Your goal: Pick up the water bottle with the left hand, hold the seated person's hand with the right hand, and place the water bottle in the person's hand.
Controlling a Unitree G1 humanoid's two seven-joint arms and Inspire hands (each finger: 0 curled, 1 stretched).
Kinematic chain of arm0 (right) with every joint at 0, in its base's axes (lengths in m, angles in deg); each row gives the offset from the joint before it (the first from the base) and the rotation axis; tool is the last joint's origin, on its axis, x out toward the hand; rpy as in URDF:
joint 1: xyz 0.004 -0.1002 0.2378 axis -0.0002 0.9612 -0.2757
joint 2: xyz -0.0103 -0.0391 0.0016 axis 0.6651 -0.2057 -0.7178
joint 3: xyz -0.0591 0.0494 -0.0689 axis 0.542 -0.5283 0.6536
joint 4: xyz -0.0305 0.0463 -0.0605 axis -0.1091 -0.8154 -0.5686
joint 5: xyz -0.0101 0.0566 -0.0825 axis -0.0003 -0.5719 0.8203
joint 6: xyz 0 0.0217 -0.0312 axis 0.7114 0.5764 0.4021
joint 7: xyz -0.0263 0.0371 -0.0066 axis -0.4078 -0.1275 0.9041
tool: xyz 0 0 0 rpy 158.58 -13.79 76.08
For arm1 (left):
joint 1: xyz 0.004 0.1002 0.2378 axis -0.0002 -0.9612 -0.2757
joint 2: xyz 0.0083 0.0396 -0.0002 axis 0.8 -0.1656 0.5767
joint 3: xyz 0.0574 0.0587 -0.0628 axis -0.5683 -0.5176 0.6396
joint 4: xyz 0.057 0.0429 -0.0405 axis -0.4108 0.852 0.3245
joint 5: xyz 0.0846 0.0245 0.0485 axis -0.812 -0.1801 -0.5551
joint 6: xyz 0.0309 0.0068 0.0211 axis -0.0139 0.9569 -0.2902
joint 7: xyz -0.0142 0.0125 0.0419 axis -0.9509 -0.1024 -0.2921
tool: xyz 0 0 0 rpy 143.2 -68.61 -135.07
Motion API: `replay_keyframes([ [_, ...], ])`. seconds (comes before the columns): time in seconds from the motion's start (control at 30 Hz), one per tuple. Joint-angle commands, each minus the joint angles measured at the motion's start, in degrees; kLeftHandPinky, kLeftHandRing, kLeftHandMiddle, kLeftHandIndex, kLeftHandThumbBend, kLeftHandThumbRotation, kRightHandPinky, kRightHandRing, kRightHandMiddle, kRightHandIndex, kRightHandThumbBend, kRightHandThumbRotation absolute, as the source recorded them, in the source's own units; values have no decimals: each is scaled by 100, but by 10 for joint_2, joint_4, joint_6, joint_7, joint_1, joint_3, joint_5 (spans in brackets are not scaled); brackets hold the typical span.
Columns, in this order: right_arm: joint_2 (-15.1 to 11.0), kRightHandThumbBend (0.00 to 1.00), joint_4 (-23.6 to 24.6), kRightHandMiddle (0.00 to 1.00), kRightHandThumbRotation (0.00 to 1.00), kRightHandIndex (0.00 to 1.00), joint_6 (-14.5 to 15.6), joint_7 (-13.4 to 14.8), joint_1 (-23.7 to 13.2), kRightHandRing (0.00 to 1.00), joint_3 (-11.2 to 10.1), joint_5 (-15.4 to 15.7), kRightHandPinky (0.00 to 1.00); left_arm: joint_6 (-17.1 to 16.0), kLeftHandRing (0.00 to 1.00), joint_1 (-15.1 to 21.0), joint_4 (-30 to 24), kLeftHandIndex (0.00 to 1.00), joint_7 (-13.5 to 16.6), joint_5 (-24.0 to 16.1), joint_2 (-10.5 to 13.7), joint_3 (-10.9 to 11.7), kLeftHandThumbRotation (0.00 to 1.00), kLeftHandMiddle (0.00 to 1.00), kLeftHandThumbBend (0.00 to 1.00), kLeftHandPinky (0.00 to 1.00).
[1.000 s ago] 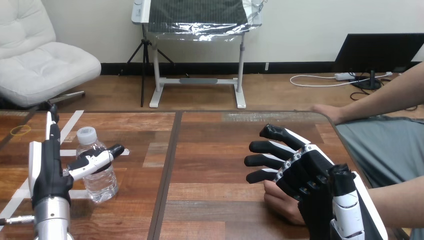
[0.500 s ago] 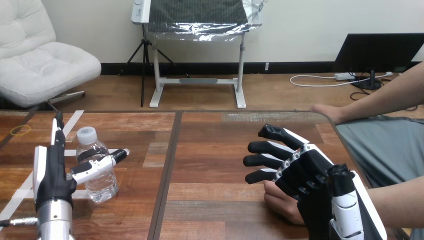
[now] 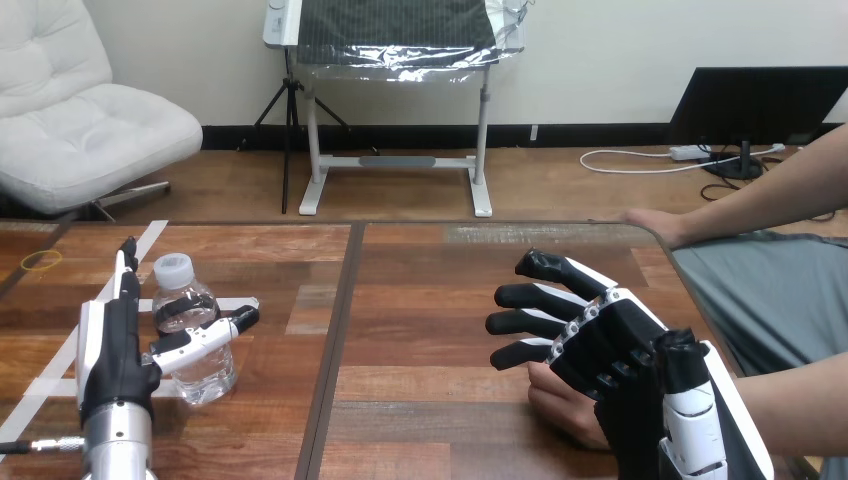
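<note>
Water bottle (image 3: 183, 305) stands upright with its cap on at the left of the worktop (image 3: 430, 300), on the white tape marks (image 3: 60, 370), and the left hand (image 3: 115, 350) is set just beside it: fingers straight and pointing up along the bottle's left side, thumb reaching across its front, so the hand is wide and not closed on anything. Whether the thumb already touches the plastic I cannot tell. The step in hand looks like the grasp, and to do it well the palm should come flush against the bottle's body before the fingers curl, wrapping round the middle rather than the neck, since a thin, nearly empty bottle would likely tip or skid if nudged from one side only. Close gently, as the wall will probably give. At the lower right, the right hand (image 3: 610, 350) hangs well above the table, partly hiding the person's hand (image 3: 560, 400), with its fingers stretched out past it, not curled round it; that hold is not yet made, so it wants securing before the bottle travels across
</note>
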Motion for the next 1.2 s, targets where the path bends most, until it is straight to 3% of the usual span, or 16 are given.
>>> replay_keyframes([
  [0.0, 6, 53, 3, 75, 100, 80, -13, -3, -33, 71, -7, -10, 60, -4, 100, 61, 15, 100, 8, -2, 14, -7, 20, 100, 98, 97],
  [0.43, 8, 52, 2, 74, 100, 79, -17, -6, -36, 71, -8, -7, 59, 7, 100, 90, 54, 100, -2, 17, 9, -3, 20, 100, 99, 98],
  [1.17, 10, 52, 3, 73, 100, 78, -20, -9, -33, 69, -7, -7, 55, -4, 99, 131, 126, 100, -18, 54, -1, 4, 19, 100, 100, 95],
])
